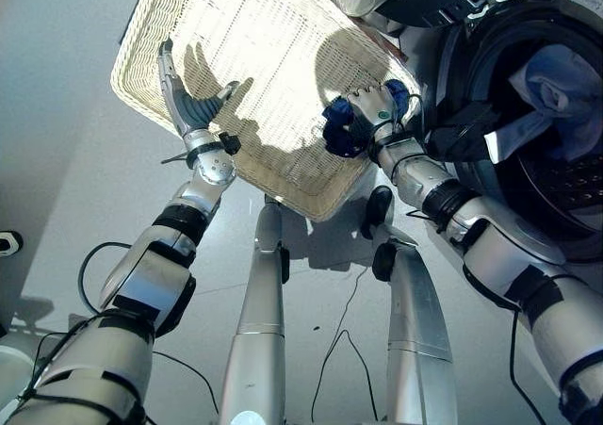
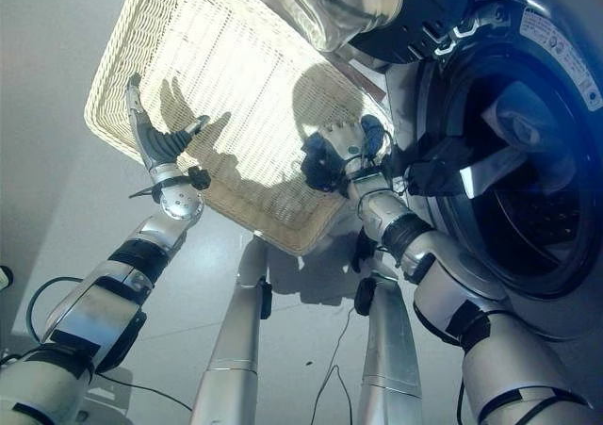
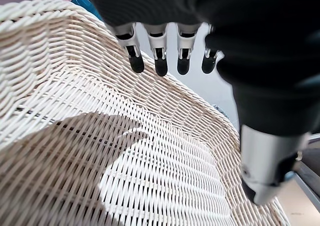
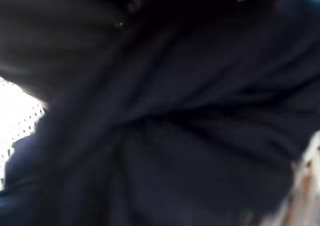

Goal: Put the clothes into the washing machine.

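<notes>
Left eye view has the right robot hand (image 1: 369,114) closed round a bunched dark blue garment (image 1: 341,133) at the corner of the wicker basket (image 1: 273,29) nearest the washing machine (image 1: 556,208), whose round opening lies just to the robot's right with pale blue cloth (image 1: 556,81) and a dark piece (image 1: 462,128) already hanging at its mouth. The right wrist view shows dark fabric pressed close against the camera, which fits a firm hold. The left robot hand (image 1: 193,105) is spread, fingers straight, hovering over the basket's near rim and gripping nothing; the left wrist view shows its fingertips (image 3: 159,65) above the bare weave. To do this step well, I would lift the bundle clear of the basket wall first, so no trailing cloth snags the wicker, then carry it sideways and well past the lip of the drum before letting go. The clothes draped at the opening could catch the new piece, so a deep reach seems wise. Putting the left hand on the rim should steady the basket.
</notes>
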`<state>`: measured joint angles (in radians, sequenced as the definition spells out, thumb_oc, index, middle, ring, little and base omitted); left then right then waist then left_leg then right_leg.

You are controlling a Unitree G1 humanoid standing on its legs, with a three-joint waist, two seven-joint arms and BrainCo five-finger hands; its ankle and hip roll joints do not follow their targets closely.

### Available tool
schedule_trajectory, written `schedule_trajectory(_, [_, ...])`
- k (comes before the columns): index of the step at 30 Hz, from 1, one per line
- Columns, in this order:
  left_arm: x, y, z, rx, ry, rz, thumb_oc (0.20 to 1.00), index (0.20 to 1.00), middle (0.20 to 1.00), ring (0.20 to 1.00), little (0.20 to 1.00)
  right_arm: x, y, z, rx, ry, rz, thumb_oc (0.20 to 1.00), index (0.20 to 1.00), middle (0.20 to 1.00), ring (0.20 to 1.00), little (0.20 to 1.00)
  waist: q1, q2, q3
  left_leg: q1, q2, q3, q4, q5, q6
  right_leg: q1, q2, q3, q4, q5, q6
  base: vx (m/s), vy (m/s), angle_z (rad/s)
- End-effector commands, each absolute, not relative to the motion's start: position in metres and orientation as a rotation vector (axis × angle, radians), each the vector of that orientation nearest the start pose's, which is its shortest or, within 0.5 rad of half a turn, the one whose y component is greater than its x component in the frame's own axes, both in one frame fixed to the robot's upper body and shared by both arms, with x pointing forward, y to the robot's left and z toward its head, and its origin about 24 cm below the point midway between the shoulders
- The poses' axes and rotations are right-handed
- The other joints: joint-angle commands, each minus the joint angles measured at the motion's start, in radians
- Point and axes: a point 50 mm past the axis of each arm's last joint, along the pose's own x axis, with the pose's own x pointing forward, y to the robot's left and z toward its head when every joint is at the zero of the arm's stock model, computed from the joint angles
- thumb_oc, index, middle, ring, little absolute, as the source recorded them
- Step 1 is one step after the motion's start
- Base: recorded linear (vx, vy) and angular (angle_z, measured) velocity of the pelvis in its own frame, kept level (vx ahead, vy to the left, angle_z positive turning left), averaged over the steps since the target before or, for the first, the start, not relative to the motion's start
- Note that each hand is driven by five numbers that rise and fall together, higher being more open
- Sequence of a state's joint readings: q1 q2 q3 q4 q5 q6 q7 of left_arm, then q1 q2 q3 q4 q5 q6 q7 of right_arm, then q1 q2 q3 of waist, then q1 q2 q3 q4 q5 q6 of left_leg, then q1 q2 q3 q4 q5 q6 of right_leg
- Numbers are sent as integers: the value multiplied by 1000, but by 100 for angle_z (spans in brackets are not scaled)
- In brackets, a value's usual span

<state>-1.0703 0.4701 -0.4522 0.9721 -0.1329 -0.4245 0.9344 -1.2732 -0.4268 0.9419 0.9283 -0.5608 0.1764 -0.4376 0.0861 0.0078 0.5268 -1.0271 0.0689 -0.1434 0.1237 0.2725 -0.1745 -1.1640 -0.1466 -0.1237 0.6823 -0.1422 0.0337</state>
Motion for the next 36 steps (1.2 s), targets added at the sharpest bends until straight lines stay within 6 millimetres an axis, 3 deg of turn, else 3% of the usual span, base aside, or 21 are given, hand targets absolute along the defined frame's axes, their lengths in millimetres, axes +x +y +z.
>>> schedule_trajectory(1, [389, 193, 243, 249, -742, 726, 1000, 1000, 1000, 1000, 1000, 416, -135, 213, -1738, -505, -221, 200, 200, 200, 200, 200, -34, 17, -7, 2, -125, 104, 133, -136, 95, 94, 90, -43, -331, 244, 82, 0, 0, 0])
schedule_trajectory(6, [389, 193, 243, 242, -744, 727, 1000, 1000, 1000, 1000, 1000, 415, -137, 216, -1706, -533, -230, 200, 200, 200, 200, 200, -36, 19, -7, 0, -125, 104, 134, -134, 97, 91, 89, -40, -329, 247, 82, 0, 0, 0])
schedule_trajectory(8, [389, 191, 242, 241, -744, 726, 1000, 1000, 1000, 1000, 1000, 414, -136, 218, -1598, -542, -236, 200, 200, 200, 200, 200, -38, 19, -7, 0, -126, 102, 133, -133, 98, 92, 89, -40, -330, 248, 81, 0, 0, 0])
schedule_trajectory(10, [388, 192, 241, 238, -742, 728, 1000, 1000, 1000, 1000, 1000, 412, -135, 221, -1369, -515, -223, 200, 200, 200, 200, 200, -41, 19, -7, -1, -126, 103, 136, -132, 96, 89, 91, -38, -327, 248, 78, 0, 0, 0])
schedule_trajectory(13, [385, 196, 237, 239, -744, 728, 1000, 1000, 1000, 1000, 1000, 405, -125, 227, -910, -508, -137, 200, 200, 200, 200, 200, -44, 17, -7, -2, -125, 102, 137, -133, 92, 85, 93, -31, -325, 247, 77, 0, 0, 0])
schedule_trajectory(14, [383, 198, 235, 242, -745, 730, 1000, 1000, 1000, 1000, 1000, 399, -122, 231, -686, -515, -94, 200, 200, 200, 200, 200, -47, 14, -7, -3, -125, 102, 138, -134, 91, 83, 94, -31, -324, 246, 76, 0, 0, 0])
schedule_trajectory(15, [383, 199, 234, 244, -745, 731, 1000, 1000, 1000, 1000, 1000, 398, -122, 230, -636, -513, -80, 200, 200, 200, 200, 200, -47, 12, -7, -3, -125, 102, 139, -135, 91, 83, 95, -30, -323, 245, 76, 0, 0, 0])
schedule_trajectory(16, [380, 203, 231, 249, -743, 739, 1000, 1000, 1000, 1000, 1000, 390, -120, 233, -351, -521, -6, 200, 200, 200, 200, 200, -54, 5, -7, -3, -124, 102, 142, -139, 90, 81, 99, -28, -319, 240, 75, 0, 0, 0])
schedule_trajectory(18, [378, 207, 229, 251, -741, 751, 1000, 1000, 1000, 1000, 1000, 380, -121, 235, -36, -535, 116, 200, 200, 200, 200, 200, -65, -4, -7, -5, -118, 107, 144, -144, 88, 77, 104, -26, -315, 236, 75, 5, 36, -1])
schedule_trajectory(21, [377, 210, 229, 252, -734, 765, 1000, 1000, 1000, 1000, 1000, 371, -127, 235, 212, -556, 229, 200, 200, 200, 200, 200, -79, -15, -7, 1, -109, 117, 142, -146, 88, 77, 103, -23, -310, 235, 76, -2, 43, -2])
schedule_trajectory(30, [372, 219, 223, 262, -734, 772, 1000, 1000, 1000, 1000, 1000, 355, -164, 246, 584, -695, 310, 200, 200, 200, 200, 200, -99, -27, -7, 14, -93, 124, 138, -156, 84, 83, 99, -12, -308, 235, 84, -4, 7, -2])
schedule_trajectory(36, [372, 228, 225, 276, -736, 766, 1000, 1000, 1000, 1000, 1000, 359, -205, 243, 804, -747, 218, 200, 200, 200, 200, 200, -104, -27, -7, 28, -88, 126, 127, -165, 80, 98, 96, -9, -320, 233, 90, -3, -1, -2])
